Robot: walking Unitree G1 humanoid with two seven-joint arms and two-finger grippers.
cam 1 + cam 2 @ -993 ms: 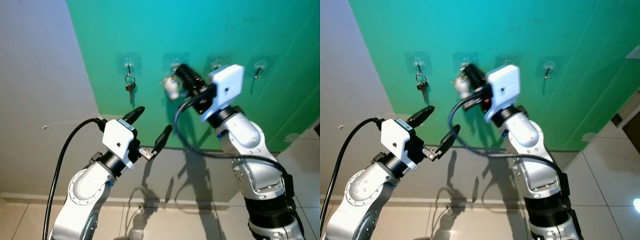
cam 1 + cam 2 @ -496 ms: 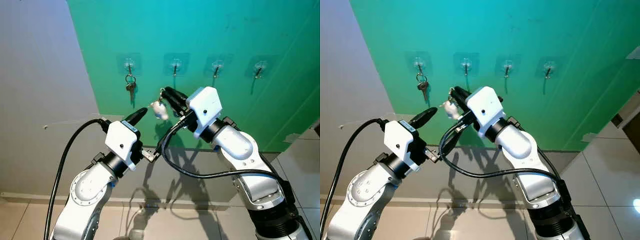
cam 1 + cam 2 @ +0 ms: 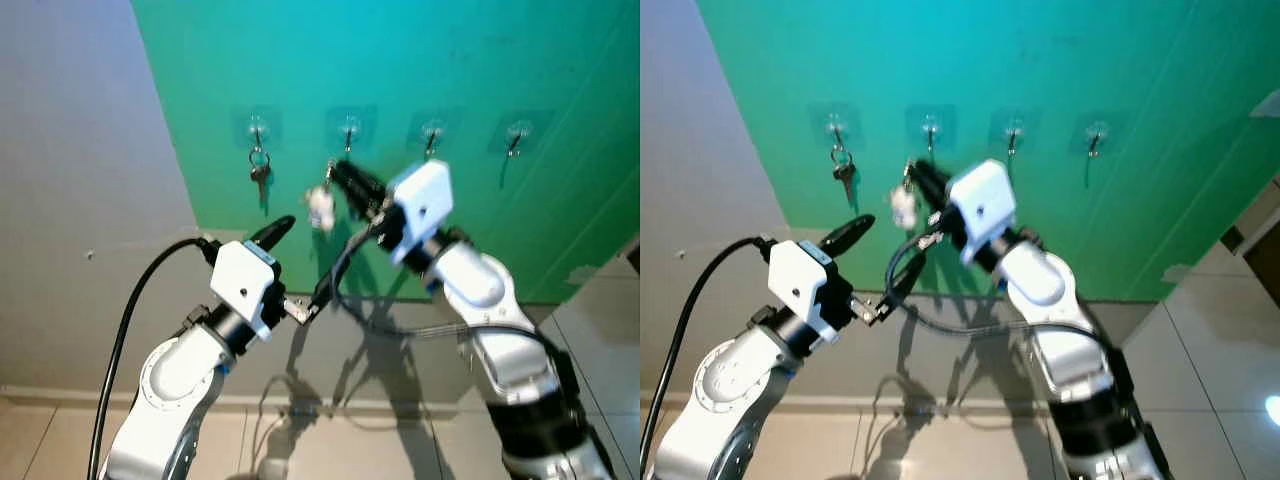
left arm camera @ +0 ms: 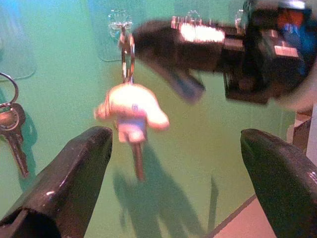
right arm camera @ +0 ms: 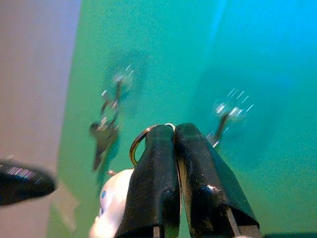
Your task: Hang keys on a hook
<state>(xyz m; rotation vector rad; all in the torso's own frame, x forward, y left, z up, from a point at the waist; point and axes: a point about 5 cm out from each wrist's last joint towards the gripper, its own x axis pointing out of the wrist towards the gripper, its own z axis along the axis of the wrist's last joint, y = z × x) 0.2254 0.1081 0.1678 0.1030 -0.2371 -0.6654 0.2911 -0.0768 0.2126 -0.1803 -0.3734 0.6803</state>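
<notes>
Wall: green panel (image 3: pixel 450 60) fills far side, smooth matte; grey wall (image 3: pixel 70 150) at left; pale tiled floor (image 3: pixel 610 290) at right.
Right arm (image 3: pixel 480 300): silver, rounded segments, bent at elbow, raised from lower right, forearm reaching up-left twd wall; white wrist block (image 3: pixel 420 205) w/ black cable looping below. Blurred.
Left arm (image 3: pixel 175 380): silver, raised from lower left, forearm angled up-right; white wrist block (image 3: pixel 245 280); thick black cable (image 3: pixel 125 330) arcs off to left.
Right gripper (image 3: pixel 335 172): long black fingers pressed together, clamped on the metal split ring of the key set; tips just below 2nd hook from left.
Left gripper (image 3: pixel 300 260): glossy black fingers spread wide apart, holding nothing; below & near side of the key set, pointing twd it.
Hooks: 4 small metal hooks on clear square adhesive pads, in a row on green panel. 1st hook (image 3: pixel 257 128) at left, 2nd hook (image 3: pixel 349 127), 3rd hook (image 3: pixel 432 131), 4th hook (image 3: pixel 517 133) at right.
Key set (image 4: pixel 130 106): ring at top, white rounded blob-shaped fob w/ blue bit, one key hanging under it. Dangles from right gripper, in front of panel, right by 2nd hook; can't tell if ring is on hook.
Hung keys (image 3: pixel 260 172): dark metal keys on ring, hanging off 1st hook, left of key set.
</notes>
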